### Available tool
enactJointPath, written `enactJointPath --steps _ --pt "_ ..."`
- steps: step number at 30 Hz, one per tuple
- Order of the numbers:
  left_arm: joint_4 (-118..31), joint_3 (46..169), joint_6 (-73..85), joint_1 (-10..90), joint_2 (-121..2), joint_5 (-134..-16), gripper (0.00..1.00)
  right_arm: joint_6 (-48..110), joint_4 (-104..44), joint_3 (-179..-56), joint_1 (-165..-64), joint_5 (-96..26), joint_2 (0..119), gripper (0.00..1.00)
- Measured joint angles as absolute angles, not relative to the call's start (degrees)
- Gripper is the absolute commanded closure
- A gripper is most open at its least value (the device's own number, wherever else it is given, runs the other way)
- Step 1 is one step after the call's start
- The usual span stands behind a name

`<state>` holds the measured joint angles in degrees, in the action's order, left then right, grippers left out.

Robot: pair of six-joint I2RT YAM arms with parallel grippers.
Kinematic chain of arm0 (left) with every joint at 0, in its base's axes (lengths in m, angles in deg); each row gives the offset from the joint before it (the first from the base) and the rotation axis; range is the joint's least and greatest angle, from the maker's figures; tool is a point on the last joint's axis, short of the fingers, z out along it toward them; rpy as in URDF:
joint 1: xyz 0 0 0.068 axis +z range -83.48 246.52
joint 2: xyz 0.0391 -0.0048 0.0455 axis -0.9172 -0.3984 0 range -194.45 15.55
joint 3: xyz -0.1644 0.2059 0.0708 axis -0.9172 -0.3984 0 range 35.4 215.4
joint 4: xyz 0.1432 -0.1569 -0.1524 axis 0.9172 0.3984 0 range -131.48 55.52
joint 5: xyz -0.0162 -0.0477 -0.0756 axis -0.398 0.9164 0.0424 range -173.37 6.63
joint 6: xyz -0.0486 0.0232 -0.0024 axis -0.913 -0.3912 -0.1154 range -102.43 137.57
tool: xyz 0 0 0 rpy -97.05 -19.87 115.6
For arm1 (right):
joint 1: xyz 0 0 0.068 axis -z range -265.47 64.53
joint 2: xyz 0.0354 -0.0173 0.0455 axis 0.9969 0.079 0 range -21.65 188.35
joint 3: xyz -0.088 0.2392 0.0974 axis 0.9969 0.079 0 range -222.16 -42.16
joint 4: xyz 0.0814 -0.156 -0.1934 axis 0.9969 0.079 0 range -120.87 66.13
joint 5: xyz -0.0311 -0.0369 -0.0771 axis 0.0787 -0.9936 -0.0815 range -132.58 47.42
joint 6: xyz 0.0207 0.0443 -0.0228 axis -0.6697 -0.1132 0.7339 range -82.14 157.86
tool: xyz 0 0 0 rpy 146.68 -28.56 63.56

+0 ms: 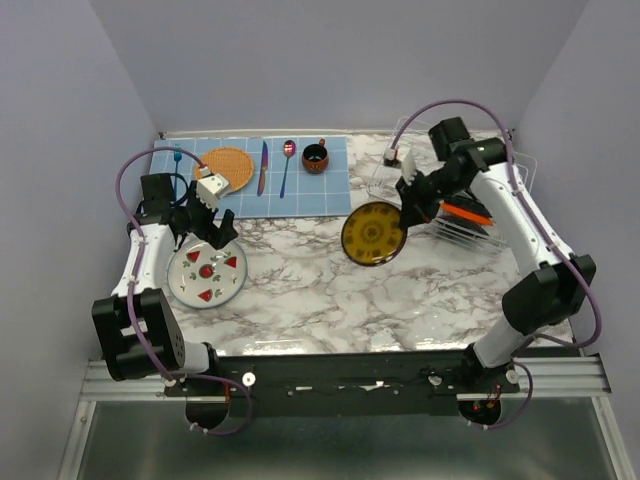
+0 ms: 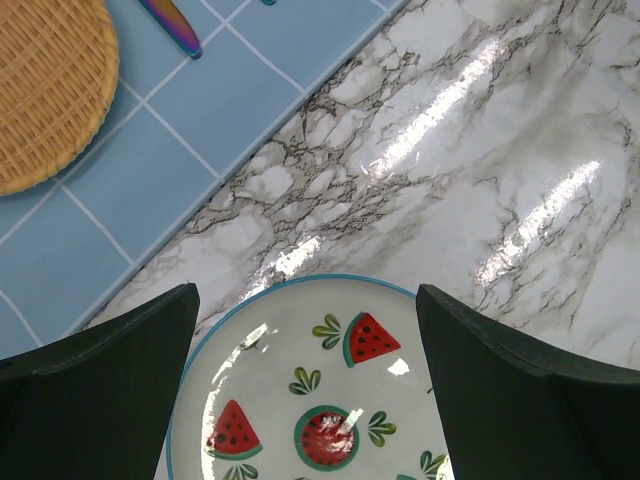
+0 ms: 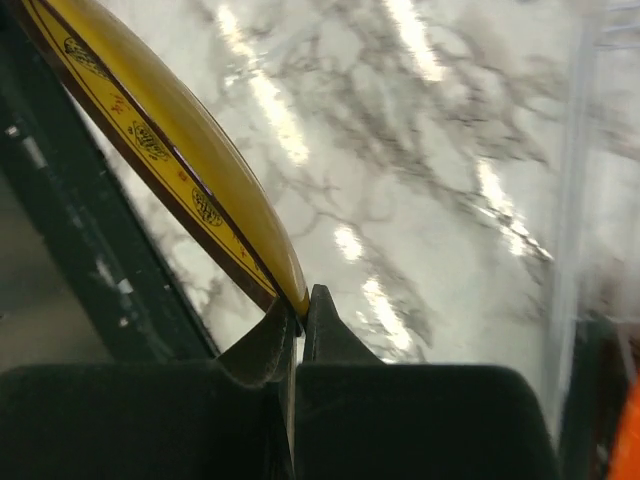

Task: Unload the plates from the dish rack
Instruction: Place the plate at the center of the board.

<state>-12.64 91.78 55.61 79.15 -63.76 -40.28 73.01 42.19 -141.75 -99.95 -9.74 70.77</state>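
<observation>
My right gripper [image 1: 405, 212] is shut on the rim of a mustard-yellow patterned plate [image 1: 373, 233], holding it tilted above the marble table, left of the white wire dish rack [image 1: 515, 190]. In the right wrist view the plate's edge [image 3: 190, 160] is pinched between the jaws. An orange-red plate [image 1: 467, 212] and others stand in the rack. A white plate with red watermelon wedges [image 1: 207, 273] lies flat on the table at the left. My left gripper [image 1: 218, 232] is open just above its far edge; the plate [image 2: 310, 390] shows between my fingers [image 2: 500, 380].
A blue tiled mat [image 1: 270, 175] lies at the back with an orange woven disc [image 1: 229, 167], a knife [image 1: 263, 166], a spoon [image 1: 287, 165] and a dark cup [image 1: 315, 157]. Walls close in at the left, back and right.
</observation>
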Motion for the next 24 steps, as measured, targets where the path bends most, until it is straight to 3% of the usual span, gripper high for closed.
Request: enactJointPath --steps 11,24 --pt "-12.7 92.2 54.1 76.6 -62.3 -42.9 0.01 74.3 44.5 -139.6 -112.5 -3.7 83.8 0.99" --pt "-13.4 92.2 54.2 75.5 -62.3 -45.7 0.01 73.2 45.1 -152.0 -116.7 -8.3 104.5 0.99"
